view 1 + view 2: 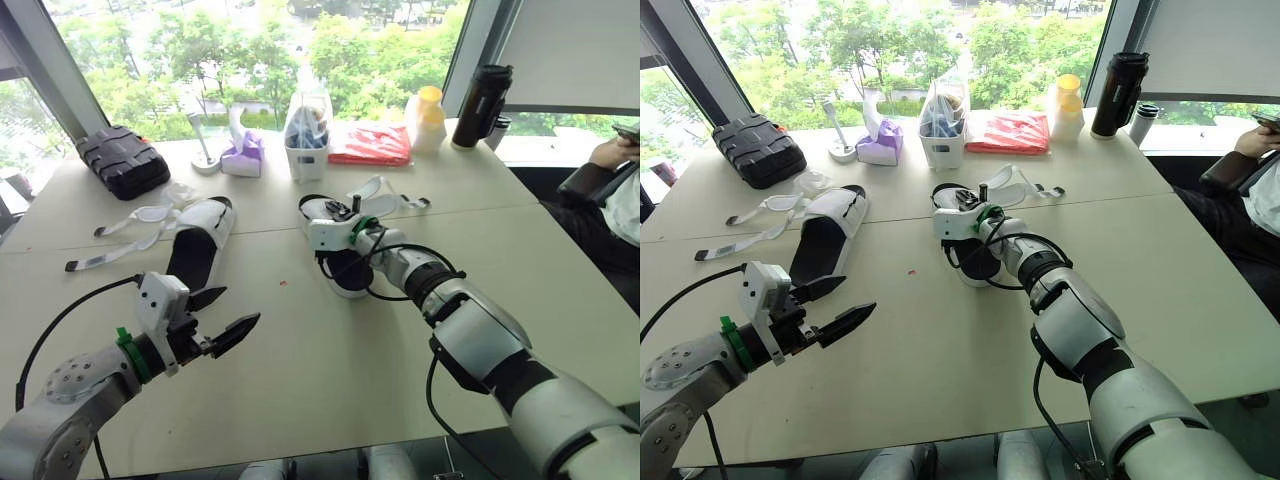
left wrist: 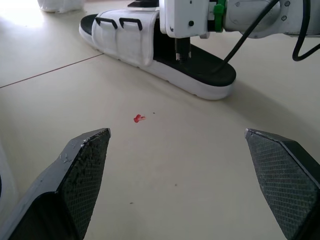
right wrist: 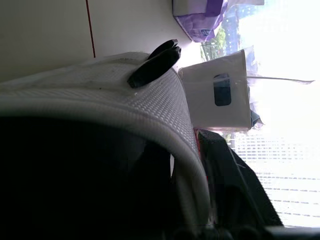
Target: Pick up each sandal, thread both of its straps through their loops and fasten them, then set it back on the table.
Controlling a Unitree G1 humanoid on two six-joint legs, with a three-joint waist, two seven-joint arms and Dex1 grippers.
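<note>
The pale worktop (image 1: 300, 380) ran beneath a window, with a seated person's arm (image 1: 610, 160) at its right edge. Two black-and-white sandals lay on it, well apart. The left sandal (image 1: 200, 245) was ahead of the left arm, its two loose straps (image 1: 125, 225) trailing to the left. The right sandal (image 1: 348, 275) was near the middle, its open straps (image 1: 390, 195) flung out on its right side. Along the far edge stood one black case (image 1: 122, 160), one dark flask (image 1: 482, 105), one red packet (image 1: 370, 145), one white tub (image 1: 307, 150) and one purple tissue pack (image 1: 243, 155).

The left gripper (image 1: 240, 307) hovered over bare worktop, spread wide and holding nothing. The right gripper (image 2: 182, 47) reached nearly level to the right sandal's white upper — whether it was closed on anything could not be told.

The left wrist view made plain what the head views left vague: two black loops (image 2: 120, 22) side by side on that upper, and a tiny red speck (image 2: 138, 118) on the worktop near the sandal. The right wrist view, pressed close, showed the upper's woven texture and two raised loops (image 3: 155, 65) standing up from it.
</note>
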